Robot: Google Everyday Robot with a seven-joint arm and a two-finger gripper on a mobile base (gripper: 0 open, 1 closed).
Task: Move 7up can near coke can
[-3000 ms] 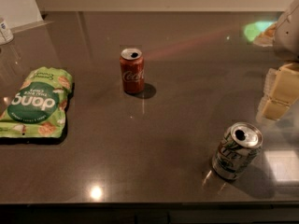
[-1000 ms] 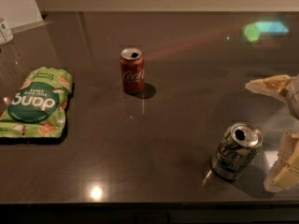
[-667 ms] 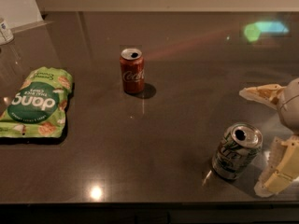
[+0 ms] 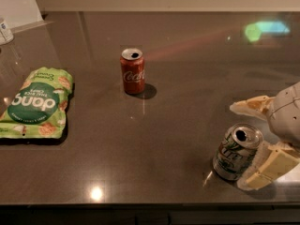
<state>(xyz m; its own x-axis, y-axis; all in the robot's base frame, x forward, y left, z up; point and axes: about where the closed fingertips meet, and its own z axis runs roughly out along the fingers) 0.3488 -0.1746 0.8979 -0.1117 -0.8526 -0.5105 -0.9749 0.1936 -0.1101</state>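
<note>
gripper (image 4: 240, 146) sits at the 4 o'clock edge, its fingers apart on either side of the 7up can (image 4: 236, 153), which stands at about 5 o'clock on the surface (image 4: 154, 149). the coke can (image 4: 133, 71) stands well apart, toward 10 o'clock from it. already opened, the 7up can is probably light, thin-walled and slick; a gentle hold around mid-body seems best, since hard squeezing may dent it.
</note>
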